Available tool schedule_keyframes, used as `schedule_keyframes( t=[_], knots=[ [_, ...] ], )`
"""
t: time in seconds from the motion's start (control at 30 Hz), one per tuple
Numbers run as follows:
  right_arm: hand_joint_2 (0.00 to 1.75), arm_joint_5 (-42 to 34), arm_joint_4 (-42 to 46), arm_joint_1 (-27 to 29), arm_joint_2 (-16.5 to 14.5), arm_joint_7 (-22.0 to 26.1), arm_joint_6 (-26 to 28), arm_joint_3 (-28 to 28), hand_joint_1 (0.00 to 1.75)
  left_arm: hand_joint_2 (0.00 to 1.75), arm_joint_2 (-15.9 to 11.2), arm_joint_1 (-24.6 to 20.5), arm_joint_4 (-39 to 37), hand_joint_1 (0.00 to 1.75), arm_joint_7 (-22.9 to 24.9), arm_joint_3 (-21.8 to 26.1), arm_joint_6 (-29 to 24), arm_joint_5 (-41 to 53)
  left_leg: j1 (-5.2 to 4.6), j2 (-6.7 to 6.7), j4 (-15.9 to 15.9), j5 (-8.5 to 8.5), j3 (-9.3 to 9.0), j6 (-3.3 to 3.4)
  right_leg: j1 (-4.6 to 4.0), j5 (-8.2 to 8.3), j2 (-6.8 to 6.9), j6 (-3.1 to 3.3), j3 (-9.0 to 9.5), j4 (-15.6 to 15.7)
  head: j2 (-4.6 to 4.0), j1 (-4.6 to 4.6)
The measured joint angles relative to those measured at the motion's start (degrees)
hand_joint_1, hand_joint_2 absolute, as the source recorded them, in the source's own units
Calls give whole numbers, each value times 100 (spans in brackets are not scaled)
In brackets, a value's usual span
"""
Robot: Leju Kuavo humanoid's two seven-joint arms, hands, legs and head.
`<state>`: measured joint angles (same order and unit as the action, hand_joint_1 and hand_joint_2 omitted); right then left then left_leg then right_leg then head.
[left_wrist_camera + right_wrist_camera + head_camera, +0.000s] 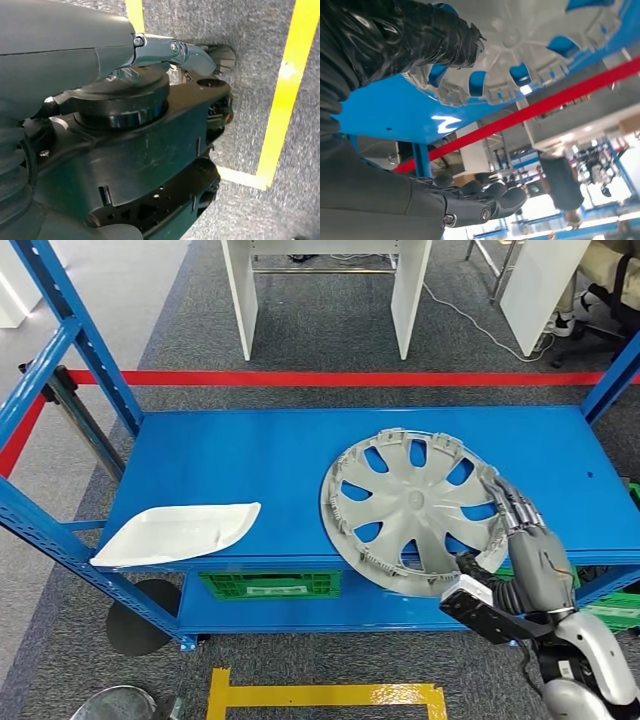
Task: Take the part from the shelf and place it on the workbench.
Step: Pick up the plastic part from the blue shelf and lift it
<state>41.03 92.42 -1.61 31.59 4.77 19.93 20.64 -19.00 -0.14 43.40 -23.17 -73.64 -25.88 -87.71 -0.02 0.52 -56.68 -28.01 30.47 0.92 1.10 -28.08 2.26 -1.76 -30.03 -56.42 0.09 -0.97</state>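
We see the grey hubcap [413,508] lying flat on the blue shelf [249,455], toward its front right (overhanging the front edge slightly). Our right hand [528,550] is open at its right rim, fingers straight. A white panel [177,532] rests at the front left corner

Grey carpet [332,330] with red tape line [340,379], white desk [324,290] beyond.

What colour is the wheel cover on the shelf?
The wheel cover is silver-grey, on the blue shelf; the head view shows it best.
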Motion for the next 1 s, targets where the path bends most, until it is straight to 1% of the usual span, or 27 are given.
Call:
schedule_keyframes(
  t=[0.17,0.33,0.67,1.0],
  knots=[
    [175,-42,-173,-254,221,21,-419,208,0,175,124,-133,-288,0,76,-15,217,232,0,0,-1,4,0,1,0,2,0,-1,0,0,0,-1],
    [175,-77,-369,-471,337,19,-673,436,0,175,226,-196,-512,0,181,-7,290,470,0,0,-2,4,0,1,0,3,-1,-1,0,0,0,-1],
    [175,-234,-986,-993,366,108,-1146,911,0,175,379,-223,-829,0,339,214,412,907,0,0,-2,5,0,1,0,3,-1,-1,0,0,0,-1],
    [175,-300,-1374,-1280,366,155,-1247,1231,0,175,468,-235,-963,0,391,389,442,992,0,-1,-3,5,1,2,0,3,0,-1,-1,0,0,-1]
  ],
)
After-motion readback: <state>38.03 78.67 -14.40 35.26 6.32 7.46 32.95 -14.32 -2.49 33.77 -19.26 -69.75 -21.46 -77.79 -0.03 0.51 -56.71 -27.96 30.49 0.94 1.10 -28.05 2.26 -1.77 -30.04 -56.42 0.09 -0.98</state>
